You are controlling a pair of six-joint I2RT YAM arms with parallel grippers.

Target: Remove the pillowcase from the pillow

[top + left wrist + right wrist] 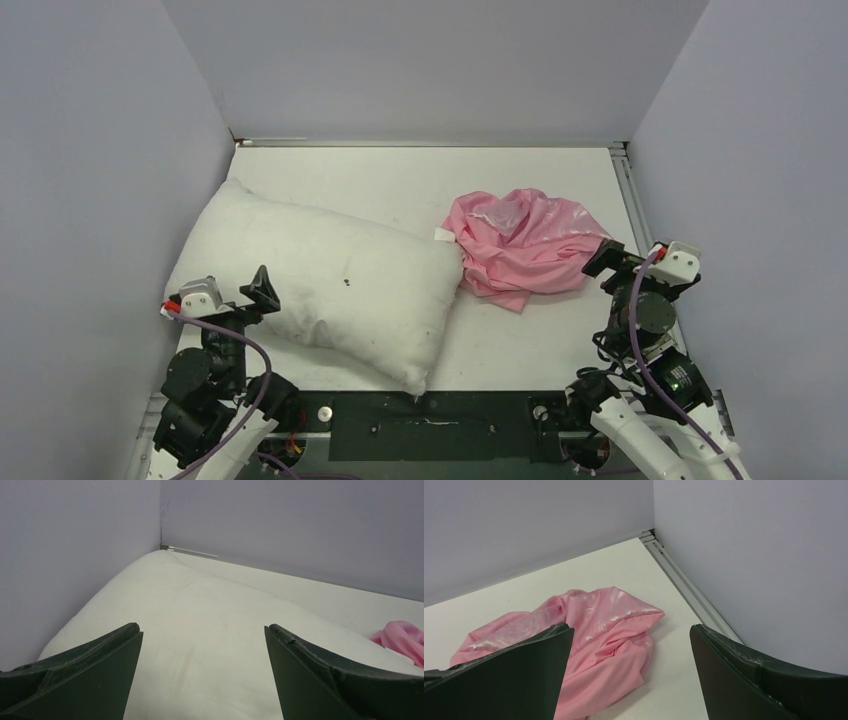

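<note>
The white pillow (330, 280) lies bare on the left half of the table, with a few dark specks on it. The pink satin pillowcase (525, 240) lies crumpled in a heap to its right, just touching the pillow's right end, off the pillow. My left gripper (255, 292) is open and empty over the pillow's near left edge; the pillow (200, 630) fills the left wrist view. My right gripper (607, 262) is open and empty at the near right edge of the pillowcase (599, 645).
Grey walls close the table (400, 180) on the left, back and right. A metal rail (628, 190) runs along the right edge and also shows in the right wrist view (689, 585). A dark base plate (430, 425) lies between the arm bases.
</note>
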